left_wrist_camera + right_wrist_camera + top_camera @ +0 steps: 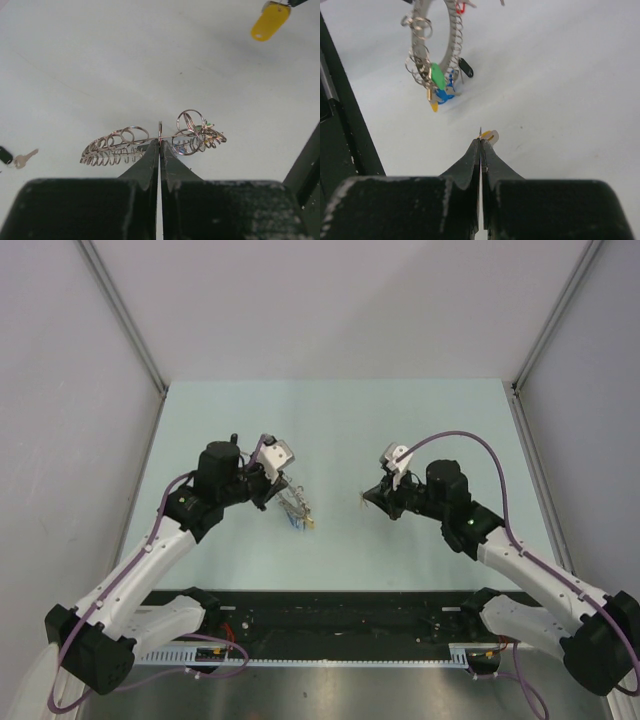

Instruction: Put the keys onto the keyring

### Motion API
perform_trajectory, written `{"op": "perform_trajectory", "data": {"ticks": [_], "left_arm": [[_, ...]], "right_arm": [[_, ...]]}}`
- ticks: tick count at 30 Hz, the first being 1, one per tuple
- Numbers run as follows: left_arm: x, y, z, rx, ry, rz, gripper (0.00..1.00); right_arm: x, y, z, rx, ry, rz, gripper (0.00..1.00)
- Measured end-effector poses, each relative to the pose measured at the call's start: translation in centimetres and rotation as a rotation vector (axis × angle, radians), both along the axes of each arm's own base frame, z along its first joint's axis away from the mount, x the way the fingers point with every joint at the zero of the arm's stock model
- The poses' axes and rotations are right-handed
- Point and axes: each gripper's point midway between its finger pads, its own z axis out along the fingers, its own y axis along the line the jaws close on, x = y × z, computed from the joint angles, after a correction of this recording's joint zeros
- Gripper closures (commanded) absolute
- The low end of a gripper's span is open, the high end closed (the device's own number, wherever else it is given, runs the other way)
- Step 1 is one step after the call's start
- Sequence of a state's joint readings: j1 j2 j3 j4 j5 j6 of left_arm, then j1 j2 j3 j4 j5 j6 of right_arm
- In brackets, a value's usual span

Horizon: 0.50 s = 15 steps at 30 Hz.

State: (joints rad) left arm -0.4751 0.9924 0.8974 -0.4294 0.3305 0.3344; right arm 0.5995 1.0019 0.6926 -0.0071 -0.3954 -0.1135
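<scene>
My left gripper (160,141) is shut on the keyring (125,142), a large silvery ring held off the table and seen edge-on, fringed with small rings. From the right wrist the keyring (455,45) hangs upright with green (437,75), blue and orange tags. My right gripper (480,140) is shut on the yellow-headed key (491,135), a short way from the ring. That key (270,21) shows at the top right of the left wrist view. The black-headed key (6,155) lies on the table, and the red-headed key (461,7) lies beyond the ring. From above, the grippers (283,490) (370,498) face each other mid-table.
A black rail (320,620) runs along the table's near edge between the arm bases. Grey walls with metal posts (125,315) close in the left and right sides. The pale table (330,420) stretches behind both grippers.
</scene>
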Motion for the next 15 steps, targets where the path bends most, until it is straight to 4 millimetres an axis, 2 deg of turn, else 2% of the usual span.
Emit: {"op": "perform_trajectory", "data": {"ticks": [7,15], "left_arm": [[-2.4,-2.4,0.5,-0.046,0.003,-0.190,1.00],[-5.0,-5.4,1.9,-0.001,-0.043,-0.385,1.00]], "right_arm": [[-1.9,1.5,3.0,0.010,-0.122,0.105,1.00],[-3.0,1.6,5.5,0.025,-0.210,0.160,1.00]]}}
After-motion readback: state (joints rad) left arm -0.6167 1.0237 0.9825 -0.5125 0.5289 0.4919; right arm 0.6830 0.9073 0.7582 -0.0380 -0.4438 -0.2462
